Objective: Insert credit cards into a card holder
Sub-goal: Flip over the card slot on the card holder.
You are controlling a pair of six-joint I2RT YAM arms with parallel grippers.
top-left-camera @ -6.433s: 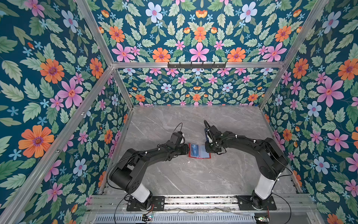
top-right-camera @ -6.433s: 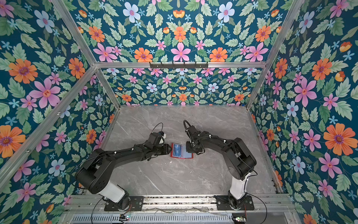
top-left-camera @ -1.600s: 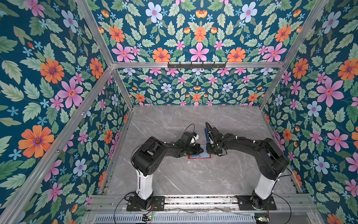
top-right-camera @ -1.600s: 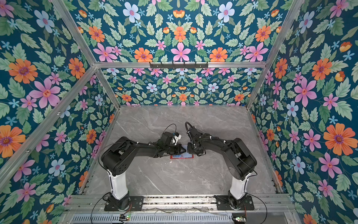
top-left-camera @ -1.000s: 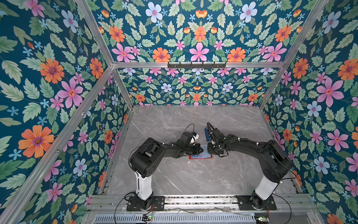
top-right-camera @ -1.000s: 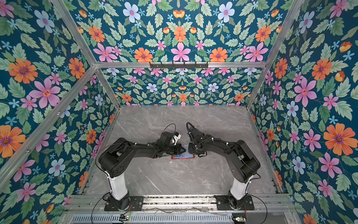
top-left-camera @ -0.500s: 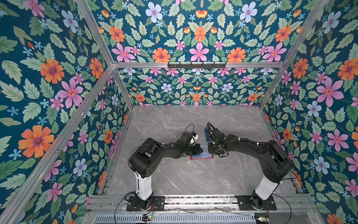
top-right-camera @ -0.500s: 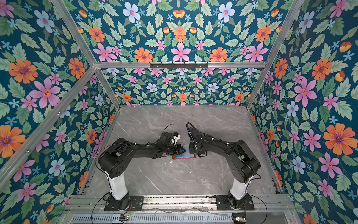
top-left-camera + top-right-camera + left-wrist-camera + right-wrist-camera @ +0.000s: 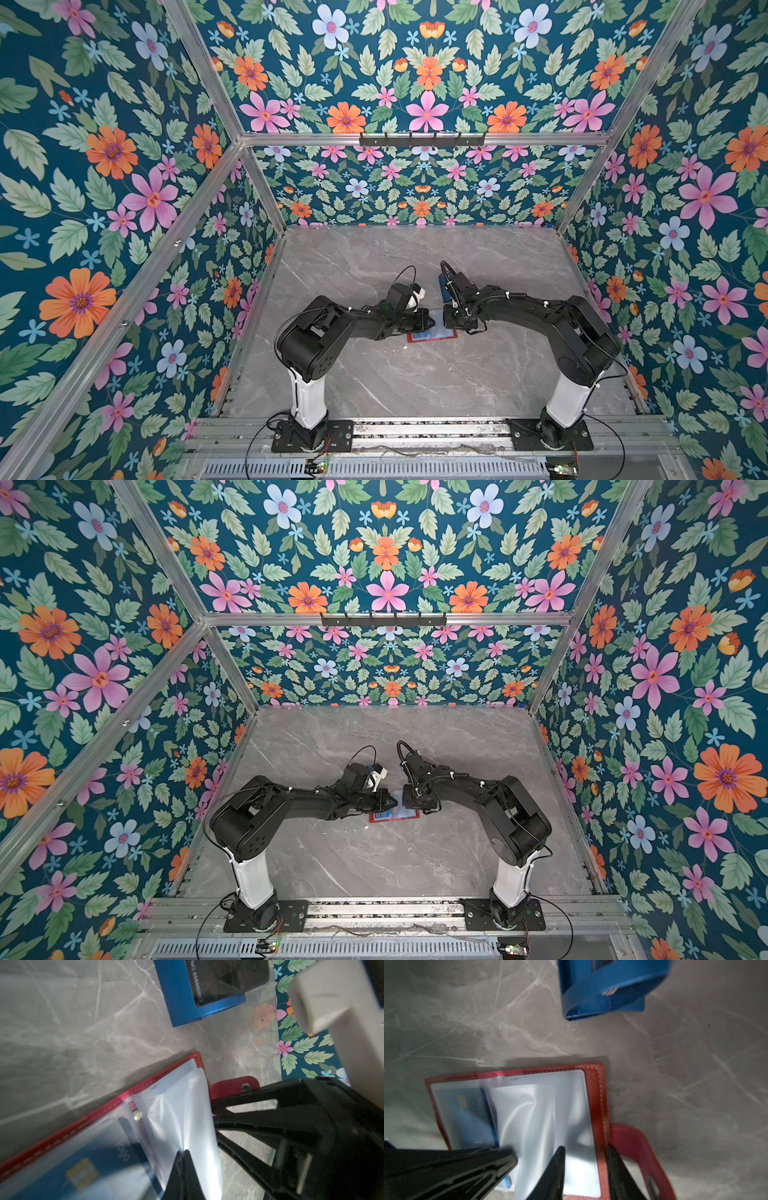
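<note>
The card holder (image 9: 432,336) (image 9: 395,815), a red wallet, lies open on the table between both arms. A bluish credit card (image 9: 471,1118) (image 9: 83,1167) sits inside its left clear sleeve. My left gripper (image 9: 184,1152) (image 9: 430,322) is shut on the edge of a loose clear sleeve (image 9: 187,1109), lifting it off the page. My right gripper (image 9: 585,1148) stands open over the wallet's right page (image 9: 577,1105), one finger on the plastic and one by the red edge. The snap tab (image 9: 633,1142) sticks out beside it.
A small blue card rack (image 9: 608,991) (image 9: 199,991) (image 9: 442,286) stands just behind the wallet, with a dark card (image 9: 224,978) in it. Grey marble table (image 9: 415,382) is walled by floral panels on three sides.
The right gripper's fingers have spread wider over the wallet's right page. The left gripper has moved over the wallet and shut on the sleeve, and the right arm has hardly moved.
</note>
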